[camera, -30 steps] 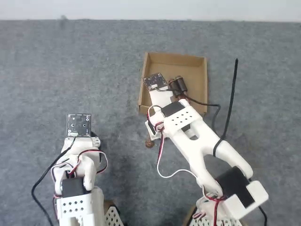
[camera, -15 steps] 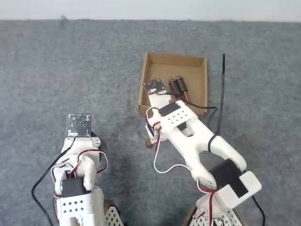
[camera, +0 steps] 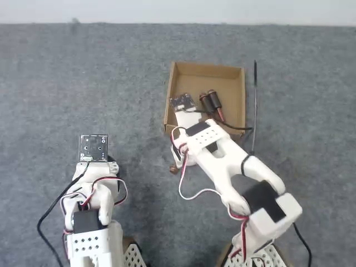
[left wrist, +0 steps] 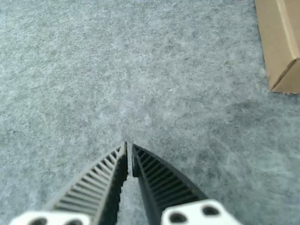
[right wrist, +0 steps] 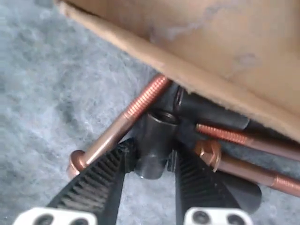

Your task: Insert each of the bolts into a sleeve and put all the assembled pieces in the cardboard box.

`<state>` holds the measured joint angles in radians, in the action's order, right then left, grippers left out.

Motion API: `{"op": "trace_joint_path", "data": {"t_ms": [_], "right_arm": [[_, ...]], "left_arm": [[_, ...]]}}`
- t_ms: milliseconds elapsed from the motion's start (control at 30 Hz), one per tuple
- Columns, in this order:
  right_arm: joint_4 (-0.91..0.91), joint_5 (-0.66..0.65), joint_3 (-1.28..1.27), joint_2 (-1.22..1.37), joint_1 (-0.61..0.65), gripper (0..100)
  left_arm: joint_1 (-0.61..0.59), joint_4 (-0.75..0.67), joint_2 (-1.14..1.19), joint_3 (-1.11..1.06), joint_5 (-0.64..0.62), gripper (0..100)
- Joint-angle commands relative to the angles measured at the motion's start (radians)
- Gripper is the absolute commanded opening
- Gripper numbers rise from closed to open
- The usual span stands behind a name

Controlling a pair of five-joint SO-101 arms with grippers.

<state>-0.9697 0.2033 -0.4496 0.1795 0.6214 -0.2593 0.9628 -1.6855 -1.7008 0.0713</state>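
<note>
My right gripper (right wrist: 154, 151) is part open around an upright black sleeve (right wrist: 153, 140), its toothed fingers (right wrist: 112, 176) on both sides. Around the sleeve lies a pile on the carpet against the outside wall of the cardboard box (right wrist: 197, 61): a long copper bolt (right wrist: 123, 122), two more bolts (right wrist: 248, 171) and other black sleeves (right wrist: 211, 112). From above, the right arm (camera: 208, 142) hangs over the near wall of the cardboard box (camera: 239, 83), and a bolt head (camera: 176, 169) pokes out beside it. Two assembled pieces (camera: 210, 100) lie inside the box. My left gripper (left wrist: 129, 151) is shut and holds nothing above bare carpet.
Grey carpet covers the table. A corner of the box (left wrist: 281, 47) is far off to one side of the left gripper. A black cable (camera: 253, 105) runs along the box's right side. The left arm (camera: 92, 189) stands at the lower left.
The right arm has swung a little, its elbow moving left and its wrist drawing back slightly toward the box's near wall. The black cable shifted left. The left arm has not moved.
</note>
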Motion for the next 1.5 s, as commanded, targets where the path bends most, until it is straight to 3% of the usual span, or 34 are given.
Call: {"op": "trace_joint_path", "data": {"t_ms": [0, 367, 533, 767, 1033, 1467], "right_arm": [[-0.041, -0.025, 0.078, 0.033, -0.012, 11.7], [-0.048, -0.069, 0.089, 0.044, -0.010, 10.8], [-0.058, -0.104, 0.092, 0.042, -0.010, 0.6], [-0.265, -0.104, 0.201, 0.016, -0.021, 0.7], [-0.300, -0.133, 0.153, -0.176, -0.156, 0.7], [-0.091, -0.137, -0.044, -0.361, -0.475, 0.7]], "left_arm": [[-0.003, 0.003, -0.009, 0.008, 0.009, 1], [-0.003, 0.003, -0.009, 0.008, 0.009, 1], [-0.003, 0.003, -0.009, 0.008, 0.009, 1], [-0.003, 0.003, -0.009, 0.008, 0.009, 1], [-0.003, -0.003, -0.009, 0.008, 0.009, 1], [0.003, -0.005, -0.009, 0.008, 0.009, 1]]}}
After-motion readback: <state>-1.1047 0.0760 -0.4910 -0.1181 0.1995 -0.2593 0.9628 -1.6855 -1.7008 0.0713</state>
